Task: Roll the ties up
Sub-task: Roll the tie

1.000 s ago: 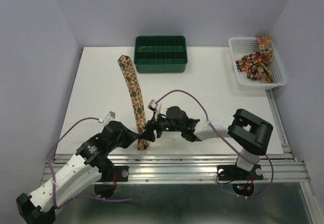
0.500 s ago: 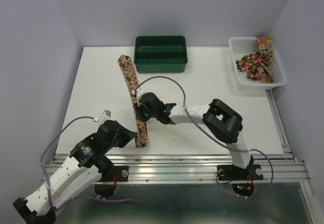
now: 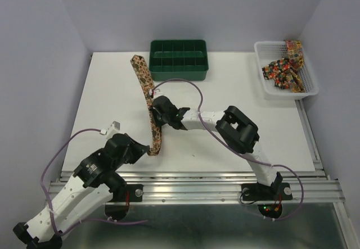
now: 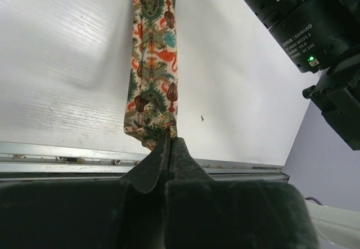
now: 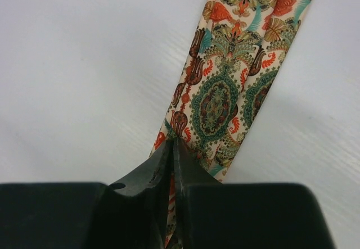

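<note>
One patterned tie [image 3: 147,94] lies stretched across the white table [image 3: 247,108], running from beside the green tray to the near edge. My left gripper [image 3: 148,148] is shut on its near end; in the left wrist view the fingertips [image 4: 169,139] pinch the crumpled tip of the tie [image 4: 154,52]. My right gripper [image 3: 153,110] is shut on the tie about halfway along. The right wrist view shows the closed gripper [image 5: 175,143] with the tie's fabric [image 5: 225,91] caught between the tips. More ties [image 3: 281,72] lie heaped in the white basket.
A green compartment tray [image 3: 179,60] stands at the back centre, close to the tie's far end. The white mesh basket [image 3: 257,48] sits at the back right. The right arm [image 3: 236,126] reaches leftward across the table's middle and shows in the left wrist view [image 4: 304,30].
My right gripper travelled from the tie's near end up to its middle and shut on it. The tie now curves, its far tip shifted. The left gripper kept its grip and drifted slightly left.
</note>
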Motion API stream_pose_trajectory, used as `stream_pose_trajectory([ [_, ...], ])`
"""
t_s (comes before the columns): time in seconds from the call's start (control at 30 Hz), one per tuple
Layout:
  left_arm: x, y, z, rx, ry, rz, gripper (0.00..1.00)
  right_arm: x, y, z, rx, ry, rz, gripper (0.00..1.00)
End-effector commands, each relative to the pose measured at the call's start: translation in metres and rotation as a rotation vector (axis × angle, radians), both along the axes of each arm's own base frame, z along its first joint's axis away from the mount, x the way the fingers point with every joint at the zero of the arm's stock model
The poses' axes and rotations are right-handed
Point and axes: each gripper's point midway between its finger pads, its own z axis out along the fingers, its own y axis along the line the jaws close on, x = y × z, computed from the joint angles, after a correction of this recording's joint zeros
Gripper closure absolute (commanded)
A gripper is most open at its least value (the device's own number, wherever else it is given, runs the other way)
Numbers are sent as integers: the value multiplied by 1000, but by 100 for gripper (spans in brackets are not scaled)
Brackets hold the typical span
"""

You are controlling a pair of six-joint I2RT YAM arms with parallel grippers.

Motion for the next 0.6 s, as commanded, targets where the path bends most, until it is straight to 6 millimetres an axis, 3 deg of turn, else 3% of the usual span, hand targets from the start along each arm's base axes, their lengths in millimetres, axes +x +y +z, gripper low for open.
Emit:
stream_pose_trajectory([
  [0.0,6,5,18,11,-52,22,100,28,-48,-44,-124,57,-156,89],
  [0.27,10,3,19,36,-43,16,100,46,-46,-33,-148,-8,-168,88],
  [0.33,10,2,19,42,-39,12,100,38,-38,-24,-116,5,-105,87],
  [0.4,11,2,15,55,-29,7,100,32,-29,-9,-62,-15,-27,84],
  [0.43,11,1,10,78,-16,-6,100,27,-23,15,-12,-34,15,84],
  [0.47,12,0,9,90,-12,-12,100,17,-14,26,40,-30,83,83],
  [0.57,14,3,6,150,8,-20,100,-1,-12,46,104,-40,175,80],
])
